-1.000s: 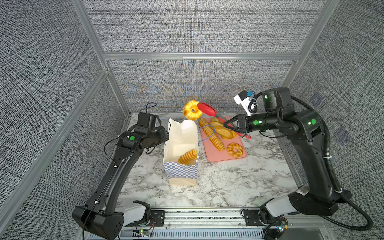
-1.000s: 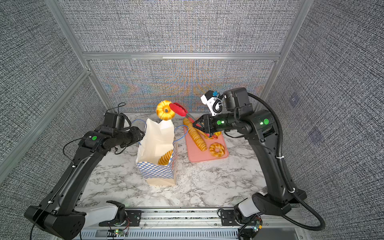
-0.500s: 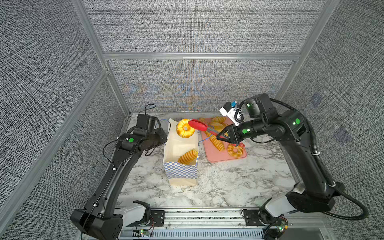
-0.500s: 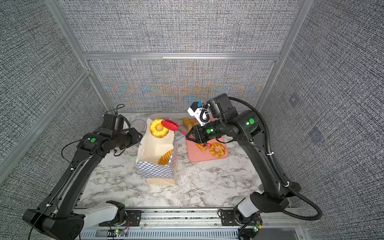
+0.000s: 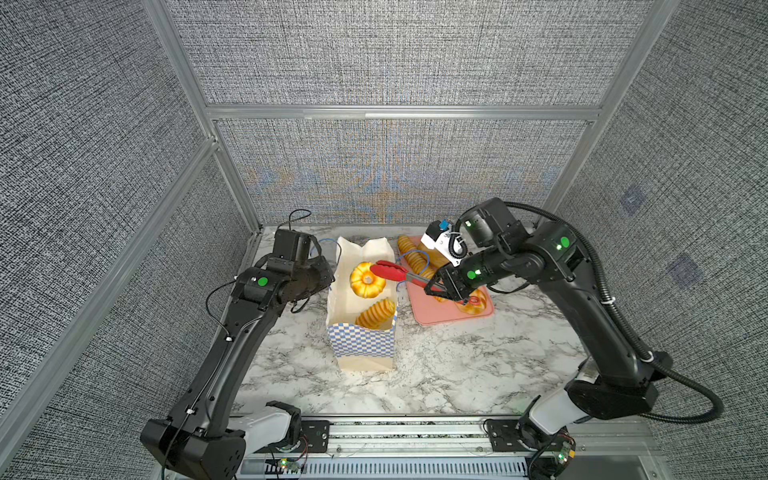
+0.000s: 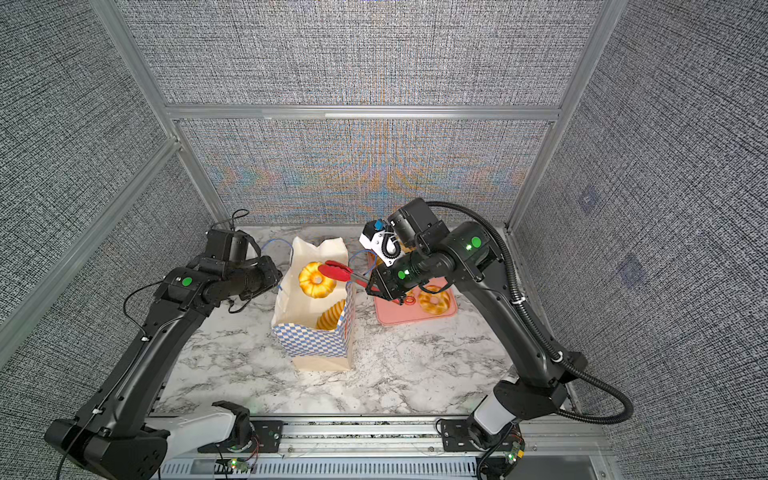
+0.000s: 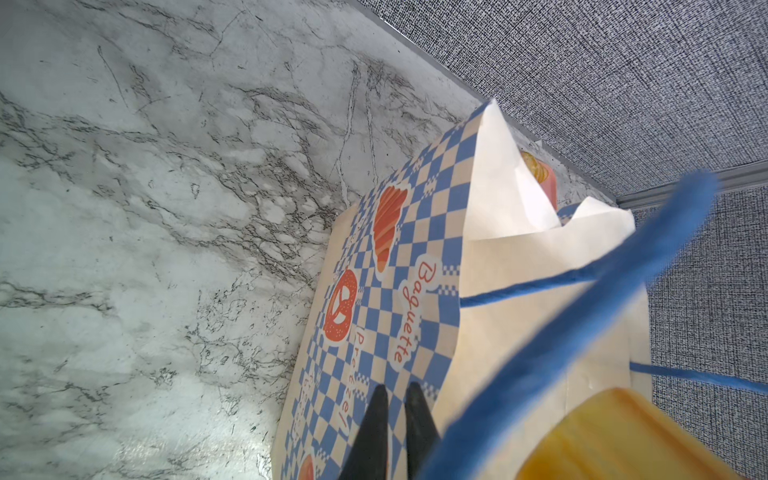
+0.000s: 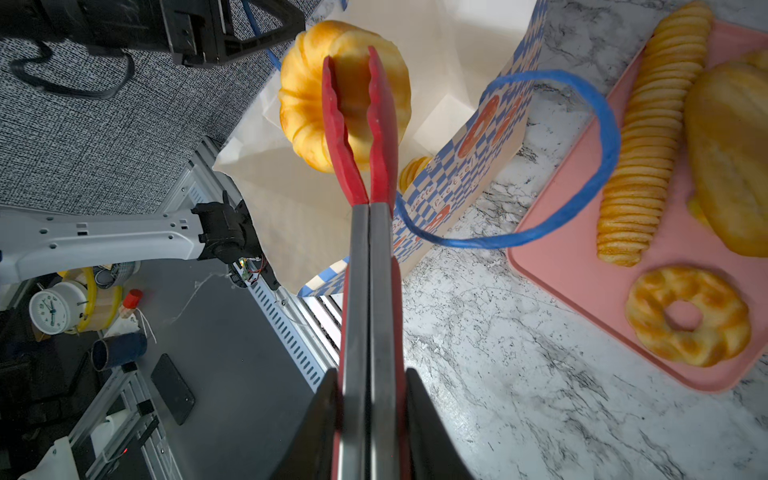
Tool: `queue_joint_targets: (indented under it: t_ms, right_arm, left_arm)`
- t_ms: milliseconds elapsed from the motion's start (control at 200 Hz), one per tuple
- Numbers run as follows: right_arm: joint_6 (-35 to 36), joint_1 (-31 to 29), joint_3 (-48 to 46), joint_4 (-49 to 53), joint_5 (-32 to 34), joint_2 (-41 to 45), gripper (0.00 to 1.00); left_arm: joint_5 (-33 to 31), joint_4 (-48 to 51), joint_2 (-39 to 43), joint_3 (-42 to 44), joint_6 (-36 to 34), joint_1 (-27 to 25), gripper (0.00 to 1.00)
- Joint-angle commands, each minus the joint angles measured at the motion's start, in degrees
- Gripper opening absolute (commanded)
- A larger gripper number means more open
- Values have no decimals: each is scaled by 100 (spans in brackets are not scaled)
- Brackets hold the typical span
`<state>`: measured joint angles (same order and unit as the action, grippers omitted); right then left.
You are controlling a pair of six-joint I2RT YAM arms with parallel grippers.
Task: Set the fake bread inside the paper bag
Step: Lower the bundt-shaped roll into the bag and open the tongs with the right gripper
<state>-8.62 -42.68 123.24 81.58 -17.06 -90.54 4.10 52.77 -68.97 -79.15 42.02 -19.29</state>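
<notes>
Clamping red-tipped steel tongs (image 8: 368,270) in the right gripper (image 8: 370,386), pinching a glossy golden ring-shaped toy bun (image 8: 307,108) over the cream blue-checked paper bag (image 5: 360,345), left gripper (image 7: 392,415) nearly closed beside it

Marble table (image 5: 457,365): paper bag (image 5: 361,349), pink tray (image 5: 440,311)

Paper bag (image 7: 519,291), checkered band (image 7: 374,332): orange script "Baguette" stood just ahead of left claw (image 7: 397,390). "Pretzel" ran closer in, down to the claw tips. A third word beside it was not legible. The same two words showed ahead of right claw (image 8: 370,374), only partly legible. Clock (image 8: 52,309), well off from that claw: numerals too small.
</notes>
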Motion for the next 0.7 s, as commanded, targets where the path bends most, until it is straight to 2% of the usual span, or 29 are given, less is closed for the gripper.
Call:
queue_joint_targets:
  t_ms: [0,195,335,530,695]
  right_arm:
    - [69,-39,-54,-24,97,2,27]
    - [89,-81,-37,-55,111,-7,43]
    - [78,-92,-27,-99,106,-16,51]
    - [29,-109,23,-201,122,-5,53]
    - [-38,-94,423,-345,304,-66,52]
  left_arm:
    - [11,-100,5,-3,-36,13,11]
    - [21,-118,11,31,-30,13,8]
    - [21,-115,22,40,-32,13,8]
    - [20,-118,0,32,-36,13,8]
    - [29,-117,-26,32,-45,15,7]
